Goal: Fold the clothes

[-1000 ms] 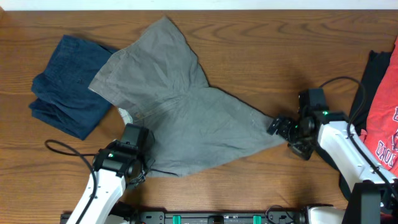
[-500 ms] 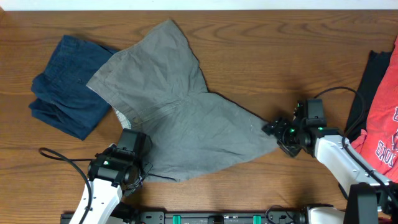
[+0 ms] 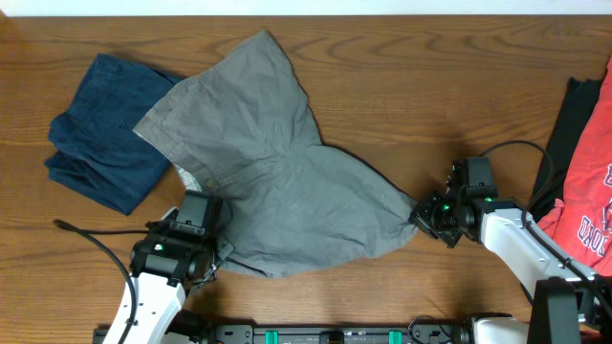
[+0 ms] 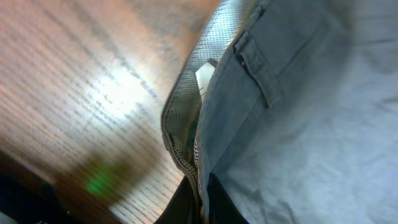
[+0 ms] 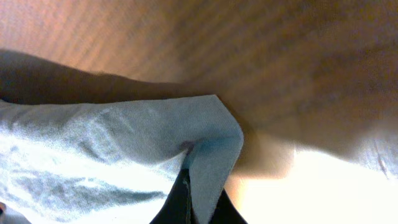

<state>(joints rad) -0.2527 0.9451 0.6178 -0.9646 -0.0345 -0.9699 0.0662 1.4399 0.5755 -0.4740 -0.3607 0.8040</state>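
Observation:
The clothes, a grey-khaki pair of shorts (image 3: 277, 162), lie spread across the middle of the wooden table. My left gripper (image 3: 212, 256) is shut on the waistband edge at the near left. The left wrist view shows the pale patterned lining (image 4: 186, 127) and a belt loop (image 4: 255, 68) just above the pinch, with the left gripper (image 4: 202, 202) closed on that hem. My right gripper (image 3: 418, 213) is shut on the right-hand leg corner. In the right wrist view the hem corner (image 5: 211, 137) folds down between the closed fingers of the right gripper (image 5: 198, 205).
A dark navy folded garment (image 3: 100, 129) lies at the left, touching the shorts' upper left edge. A red shirt with white lettering (image 3: 588, 172) lies over a dark cloth at the right edge. Cables trail from both arms near the front.
The right gripper moved left onto the shorts' right corner and shut on it, bunching that corner inward. The left gripper, still shut on the waistband, rose a little.

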